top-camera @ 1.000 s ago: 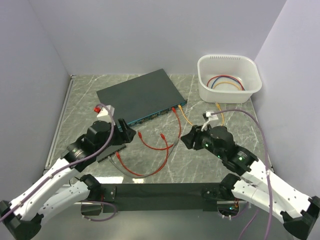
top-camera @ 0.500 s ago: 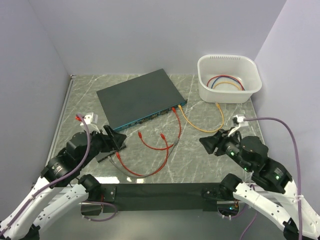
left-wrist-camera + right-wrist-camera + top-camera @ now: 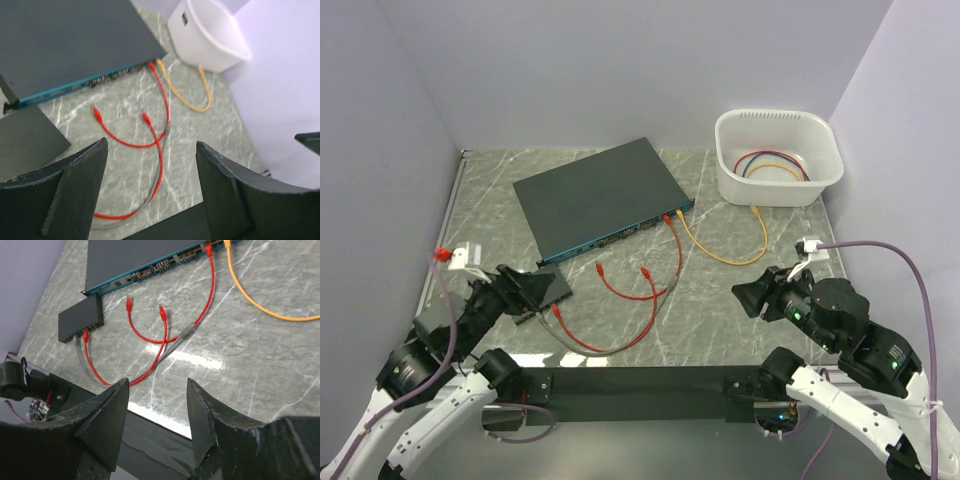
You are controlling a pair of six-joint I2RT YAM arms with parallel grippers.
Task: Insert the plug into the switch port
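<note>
With left gripper and right gripper both spread and empty, I'd pinch the light, stiff plug by its body, not its floppy cable.

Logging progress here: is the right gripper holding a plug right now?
No, the right gripper stands open and empty, and the loose red plugs lie on the table.

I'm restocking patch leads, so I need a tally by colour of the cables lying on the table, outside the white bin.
Red cables: 2
Orange cable: 1
Grey cable: 1
Total: 4
</note>
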